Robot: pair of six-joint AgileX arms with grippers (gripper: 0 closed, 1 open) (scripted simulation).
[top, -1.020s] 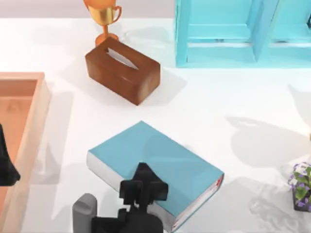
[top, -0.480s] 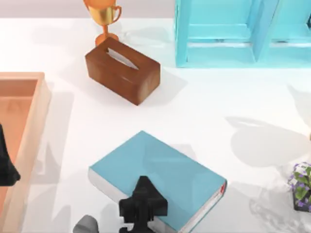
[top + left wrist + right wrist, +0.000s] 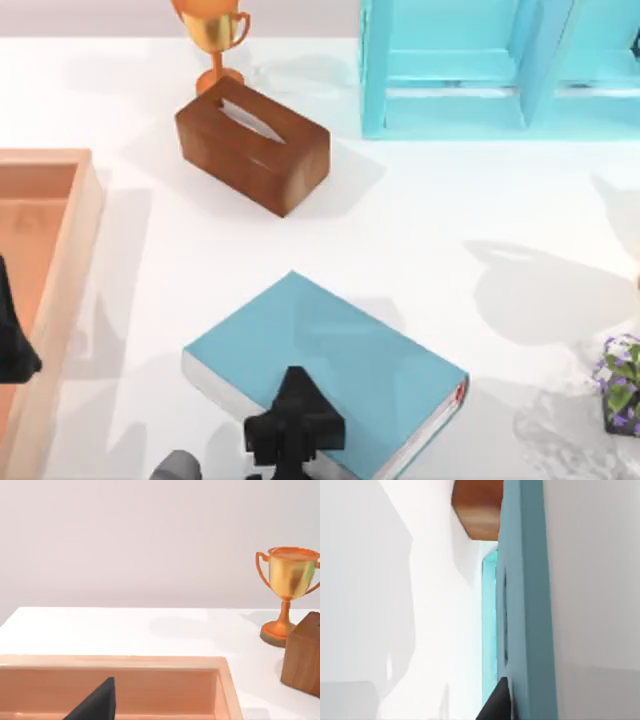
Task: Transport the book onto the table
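The teal-blue book (image 3: 340, 370) is held at an angle above the white table (image 3: 430, 230) near its front edge, white page edges facing left and a small red mark at its right corner. My right gripper (image 3: 295, 425) reaches in from the front edge and is shut on the book's near edge. In the right wrist view the teal cover (image 3: 525, 605) runs close along one dark finger (image 3: 496, 702). My left gripper (image 3: 12, 340) is parked at the left edge, over the tray.
A brown wooden tissue box (image 3: 252, 145) stands behind the book, with a gold trophy (image 3: 212, 35) beyond it. A turquoise shelf unit (image 3: 500, 65) is at the back right. A light wooden tray (image 3: 55, 260) lies at the left and a small flowering plant (image 3: 622, 385) at the right edge.
The book and my right gripper have shifted toward the front edge and sunk lower, the book still held above the table. The left arm has not moved.
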